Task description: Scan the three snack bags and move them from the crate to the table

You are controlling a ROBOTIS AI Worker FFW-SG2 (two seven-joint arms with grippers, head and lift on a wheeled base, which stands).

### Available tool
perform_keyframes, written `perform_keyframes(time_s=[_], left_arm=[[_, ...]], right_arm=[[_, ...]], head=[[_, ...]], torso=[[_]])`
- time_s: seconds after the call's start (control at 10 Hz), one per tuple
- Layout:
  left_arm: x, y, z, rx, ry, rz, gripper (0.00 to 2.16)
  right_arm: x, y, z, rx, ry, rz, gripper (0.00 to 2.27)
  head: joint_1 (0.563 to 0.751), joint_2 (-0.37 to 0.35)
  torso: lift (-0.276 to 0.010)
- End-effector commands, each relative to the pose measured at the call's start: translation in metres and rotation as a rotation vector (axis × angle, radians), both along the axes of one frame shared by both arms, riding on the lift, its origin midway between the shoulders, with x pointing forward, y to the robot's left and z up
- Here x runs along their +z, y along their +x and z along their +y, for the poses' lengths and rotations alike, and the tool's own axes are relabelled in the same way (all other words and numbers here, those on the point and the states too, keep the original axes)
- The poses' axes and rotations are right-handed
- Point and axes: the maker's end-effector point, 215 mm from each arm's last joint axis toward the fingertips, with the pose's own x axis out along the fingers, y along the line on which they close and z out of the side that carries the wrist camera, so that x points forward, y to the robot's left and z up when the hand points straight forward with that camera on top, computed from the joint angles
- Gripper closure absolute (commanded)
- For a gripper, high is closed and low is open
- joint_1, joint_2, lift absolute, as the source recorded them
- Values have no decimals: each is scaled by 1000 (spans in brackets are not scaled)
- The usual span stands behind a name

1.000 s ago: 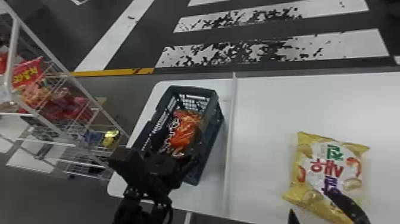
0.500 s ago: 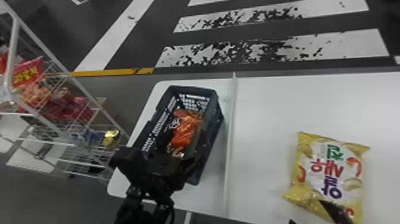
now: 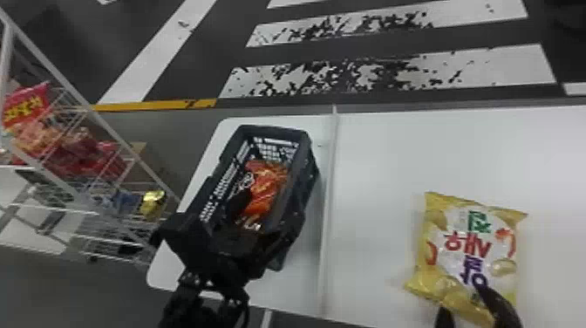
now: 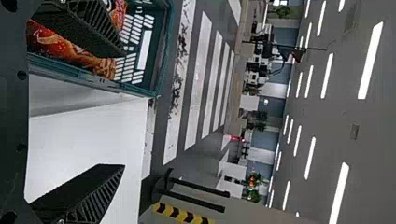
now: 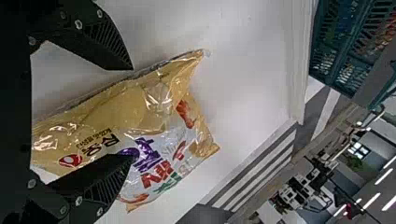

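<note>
Right gripper [image 3: 461, 298] edged forward, wrist view: fingers [image 5: 105, 179] parted

This is a shop-like hall with a snack rack [image 3: 109, 127], painted crosswalk [image 3: 479, 70] and ceiling lights [image 4: 371, 60].

Rack [image 3: 114, 128] cropped; crate [image 3: 305, 174] — pt. hidden

Head view: from above, faces forward and down, takes in table [image 3: 383, 174], crate [image 3: 307, 179] at left, snack bag [image 3: 471, 222] at right, striped floor [image 3: 471, 65] on far side. Left wrist view: close beside crate, faces far across floor to ceiling lights [image 4: 371, 60]. Right wrist view: close over snack bag, slanted, faces across table toward crate and room beyond. Crate, table, striped floor shared by all three; snack bag by head and right wrist views; ceiling lights by both wrist views.
</note>
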Motion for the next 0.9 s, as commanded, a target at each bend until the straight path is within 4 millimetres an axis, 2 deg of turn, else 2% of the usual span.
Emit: perform_keyframes(time_s=[0.0,0.1,0.2,0.3,0.4,0.5,0.7,0.8], left_arm=[[-1,0,-1,-3,0,4,22],[-2,-1,-1,-4,0,7,22],[-3,-2,-1,-4,0,10,22],[-4,-2,-1,-4,0,11,22],[-4,-2,-1,-5,1,10,22],[-5,-1,0,-4,1,11,22],[-6,-1,-4,-8,-5,13,22],[-7,-1,-5,-10,-7,13,22]], right_arm=[[-8,3,-11,-31,-61,37,1183],[-6,5,-10,-36,-62,35,2148],[4,11,-3,-33,-27,-2,2243],[21,19,4,-42,49,-46,2243],[41,30,3,-82,171,-66,2243],[69,46,-3,-120,332,-91,2243],[113,75,-32,-222,653,-98,2243],[139,87,-46,-269,800,-126,2243]], head=[[695,296],[695,280],[695,273],[695,273],[695,281],[695,285],[695,275],[695,244]], torso=[[-62],[-62],[-62],[-62],[-62],[-62],[-62],[-62]])
